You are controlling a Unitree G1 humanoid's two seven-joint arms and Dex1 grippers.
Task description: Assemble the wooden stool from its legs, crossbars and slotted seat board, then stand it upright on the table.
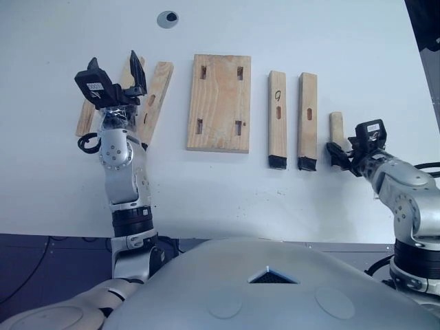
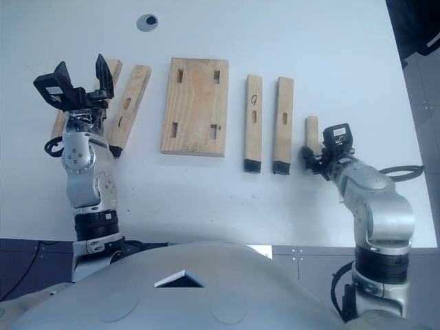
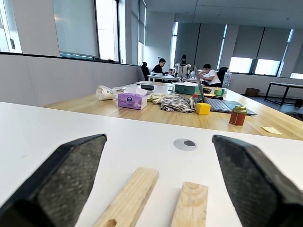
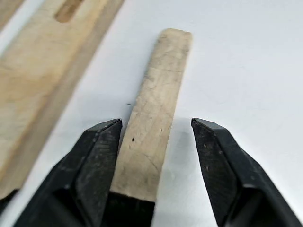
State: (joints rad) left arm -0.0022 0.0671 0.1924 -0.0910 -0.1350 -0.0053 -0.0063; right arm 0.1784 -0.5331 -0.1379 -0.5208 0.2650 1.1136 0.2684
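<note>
**Stool not yet begun: every part lies loose and flat**

Judging by the layout, assembly has not started. No leg sits in a slot and no crossbar joins two legs, so all the fitting and the final standing-up are left to do.

At the far left of the white table (image 1: 344,41) lie two legs, the outer left leg (image 1: 85,121) and the inner left leg (image 1: 158,89). They lie side by side, close together. Their long axes slant, with the far ends leaning toward the robot's right. The left gripper (image 1: 117,79) hangs above this pair with its fingers wide apart, holding nothing. In its wrist view the two far leg ends show between the open pads (image 3: 71,179).

Next comes the slotted seat board (image 1: 218,103), flat, four slots up, its long axis running away from the robot. It is well apart from the legs on either side.

To its right lie the third leg (image 1: 277,117) and the fourth leg (image 1: 307,117), parallel and near each other. They also point away from the robot, dark-tipped ends nearest it, each with a slot facing up.

Just beside them is a short crossbar (image 4: 156,109), lying along the same near-to-far line. The right gripper (image 4: 156,125) is low at the crossbar's near end, fingers spread to either side of it and not yet closed on the wood.

A grey disc (image 1: 167,18) sits at the table's far side.
</note>
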